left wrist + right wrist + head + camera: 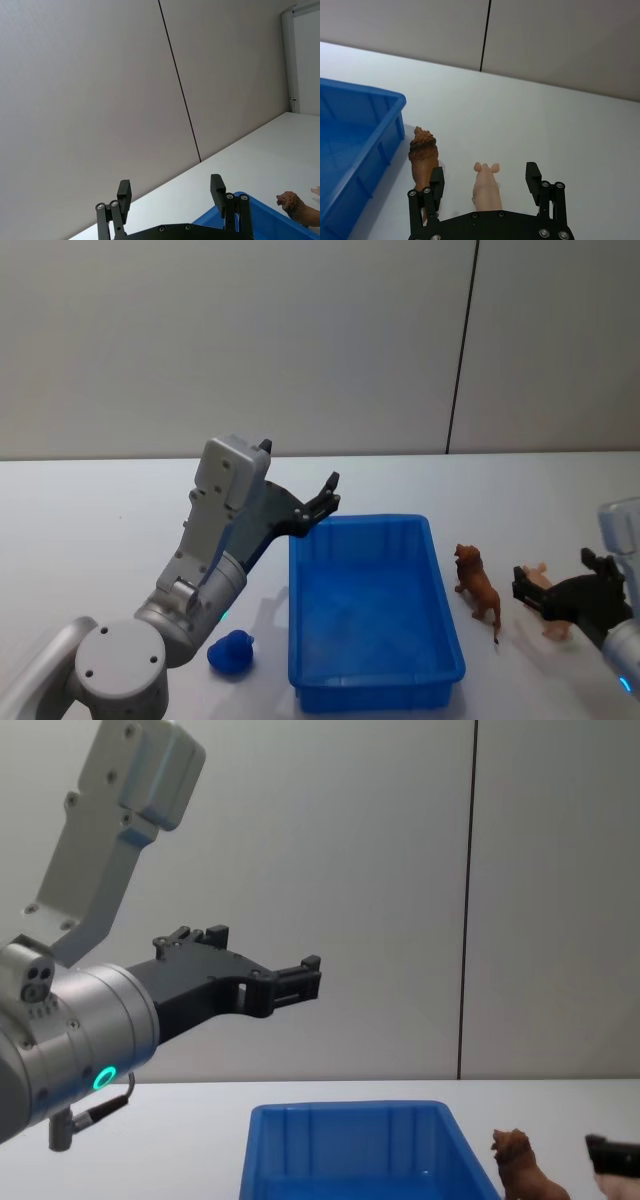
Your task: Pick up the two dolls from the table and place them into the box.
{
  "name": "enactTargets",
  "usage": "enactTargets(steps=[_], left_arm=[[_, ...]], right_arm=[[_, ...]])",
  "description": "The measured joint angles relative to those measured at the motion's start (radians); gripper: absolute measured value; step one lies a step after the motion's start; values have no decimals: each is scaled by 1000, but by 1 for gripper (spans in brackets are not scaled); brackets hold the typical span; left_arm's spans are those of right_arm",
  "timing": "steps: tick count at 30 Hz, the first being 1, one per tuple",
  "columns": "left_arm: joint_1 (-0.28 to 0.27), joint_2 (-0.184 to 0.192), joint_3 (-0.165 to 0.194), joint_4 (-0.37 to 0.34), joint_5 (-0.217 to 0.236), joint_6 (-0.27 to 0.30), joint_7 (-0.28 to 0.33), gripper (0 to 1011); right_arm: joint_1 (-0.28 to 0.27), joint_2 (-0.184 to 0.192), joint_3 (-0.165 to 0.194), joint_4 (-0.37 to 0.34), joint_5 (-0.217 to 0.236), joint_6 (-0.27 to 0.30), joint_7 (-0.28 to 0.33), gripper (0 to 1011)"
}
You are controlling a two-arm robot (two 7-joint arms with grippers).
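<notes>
The reddish-brown doll point(478, 585) stands on the white table point(100, 530) just right of the blue box point(447, 625). The pale pink doll point(541, 573) lies farther right, between the spread fingers of my right gripper point(552, 585). In the right wrist view the pink doll point(487, 190) sits between the open fingers point(532, 176) without being squeezed, and the brown doll point(423, 157) stands beside the other finger. My left gripper point(330, 495) hangs open in the air above the box's far left corner, holding nothing, as the left wrist view point(170, 192) also shows.
A small blue object point(232, 652) lies on the table left of the box's near corner. The box interior point(365, 610) holds nothing. Grey wall panels stand behind the table. My left arm point(80, 1030) looms large in the chest view.
</notes>
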Motion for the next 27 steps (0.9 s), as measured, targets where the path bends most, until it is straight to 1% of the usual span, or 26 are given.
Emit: enactTargets(steps=[5,8,15,25,27], left_arm=[[0,0,0,0,0,0,0,1001],[0,0,0,0,0,0,0,1001],[0,0,0,0,0,0,0,1001],[0,0,0,0,0,0,0,1001],[0,0,0,0,0,0,0,1001]], right_arm=[[26,-22,-8,40,-15,20,-12,1001],[46,-42,-14,76,-24,37,-35,1001],[71,-67,-20,129,-31,61,-63,1001],[105,-91,-21,191,-33,80,-72,1001],[111,-96,-21,201,-33,83,-73,970]])
